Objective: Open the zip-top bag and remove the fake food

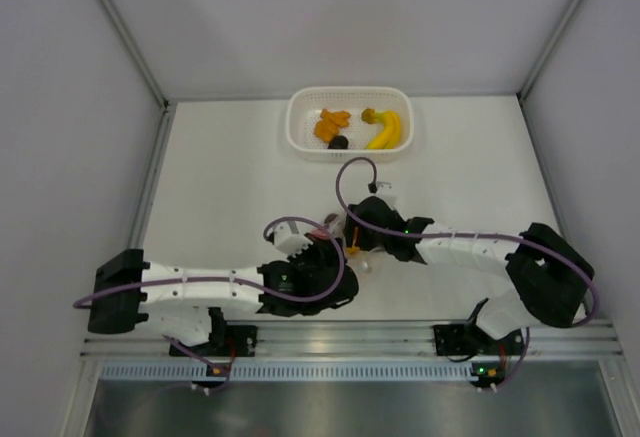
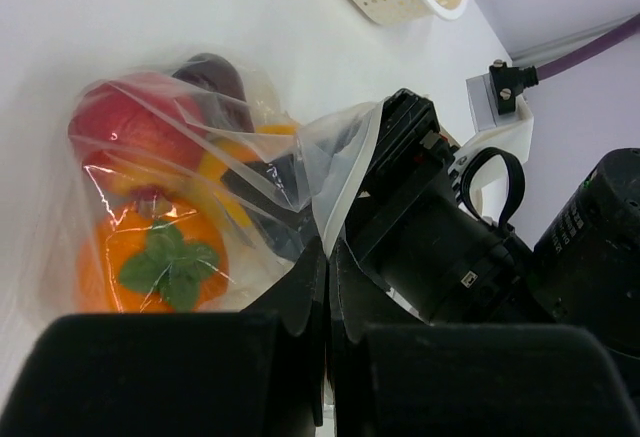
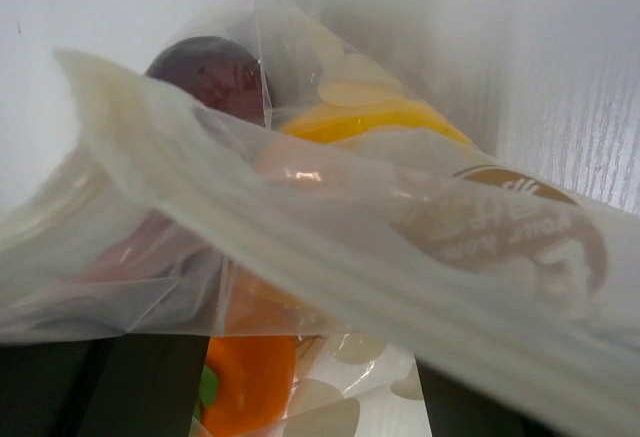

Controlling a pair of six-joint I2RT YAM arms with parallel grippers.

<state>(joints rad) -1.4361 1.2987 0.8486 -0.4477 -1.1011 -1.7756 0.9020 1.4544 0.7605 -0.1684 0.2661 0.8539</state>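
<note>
The zip-top bag [image 2: 250, 147] lies on the table between my two grippers, mostly hidden under them in the top view [image 1: 333, 227]. It holds fake food: a red fruit [image 2: 130, 132], a round orange [image 2: 150, 257] with a green leaf, a dark purple piece [image 2: 210, 72] and a yellow piece [image 3: 370, 117]. My left gripper [image 2: 328, 247] is shut on the bag's plastic lip. My right gripper [image 3: 312, 377] faces it, jaws apart, with the bag's mouth strip [image 3: 330, 257] draped across them and its fingertips hidden. More fake food, a banana [image 1: 387, 129] and orange bits [image 1: 332, 124], lies in the basket.
A white perforated basket [image 1: 300, 107] stands at the back centre of the table and also holds a dark piece [image 1: 339, 142]. Purple cables [image 1: 345, 172] loop over both wrists. Grey walls close in the left, right and back sides.
</note>
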